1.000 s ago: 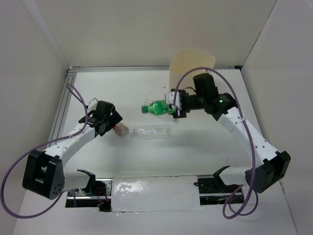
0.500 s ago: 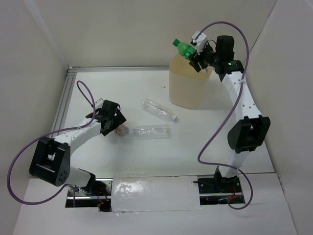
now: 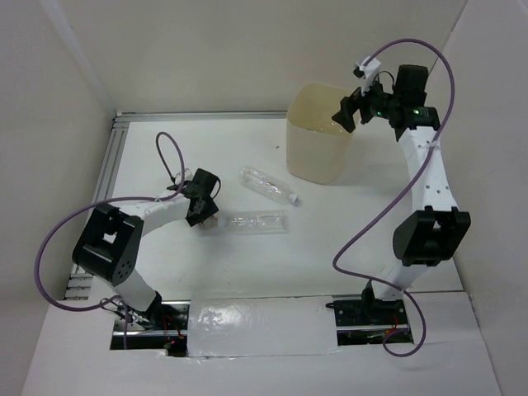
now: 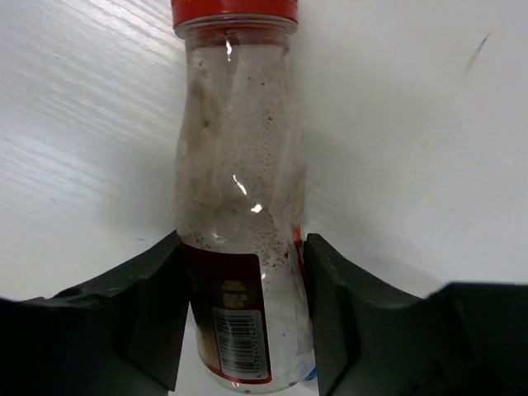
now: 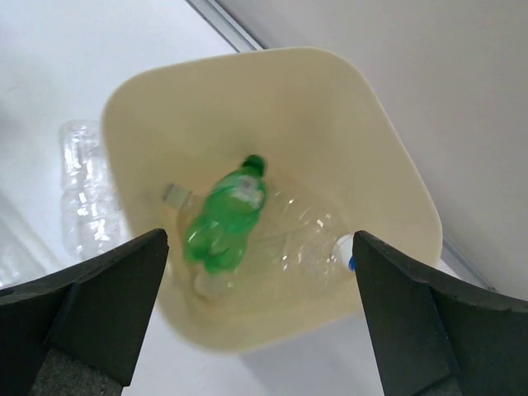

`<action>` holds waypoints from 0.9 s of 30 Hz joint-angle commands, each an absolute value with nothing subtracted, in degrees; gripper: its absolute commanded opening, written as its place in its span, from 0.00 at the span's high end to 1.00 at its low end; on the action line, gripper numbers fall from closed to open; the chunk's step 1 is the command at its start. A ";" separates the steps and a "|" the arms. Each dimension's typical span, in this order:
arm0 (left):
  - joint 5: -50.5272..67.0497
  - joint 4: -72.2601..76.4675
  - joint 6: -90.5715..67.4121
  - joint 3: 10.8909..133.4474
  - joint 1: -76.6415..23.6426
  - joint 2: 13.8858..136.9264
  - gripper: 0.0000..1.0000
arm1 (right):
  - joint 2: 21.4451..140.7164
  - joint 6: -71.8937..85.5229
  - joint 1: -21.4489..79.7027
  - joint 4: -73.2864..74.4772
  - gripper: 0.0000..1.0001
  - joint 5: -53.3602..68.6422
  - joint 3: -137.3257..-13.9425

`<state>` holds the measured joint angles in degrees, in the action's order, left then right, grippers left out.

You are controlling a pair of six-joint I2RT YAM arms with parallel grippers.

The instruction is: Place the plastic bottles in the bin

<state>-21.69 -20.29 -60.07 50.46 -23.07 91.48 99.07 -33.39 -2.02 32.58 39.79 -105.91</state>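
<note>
Left tool (image 4: 241,276) clamps the red-capped bottle (image 4: 239,206) lying toward the worktop's (image 3: 247,264) left edge, while right tool (image 5: 260,247) gapes empty over the far-right-corner bin (image 5: 388,165), green bottle (image 5: 227,219) inside.

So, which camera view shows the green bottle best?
The right wrist view: it looks down into the bin, where the green bottle lies inside. The top external view shows the bin but not the bottle; the left wrist view shows neither.
</note>
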 commanded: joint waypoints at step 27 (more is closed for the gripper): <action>-7.47 17.56 -32.95 114.15 -41.92 113.08 0.91 | 49.75 -64.60 -8.17 47.72 0.89 57.39 -48.27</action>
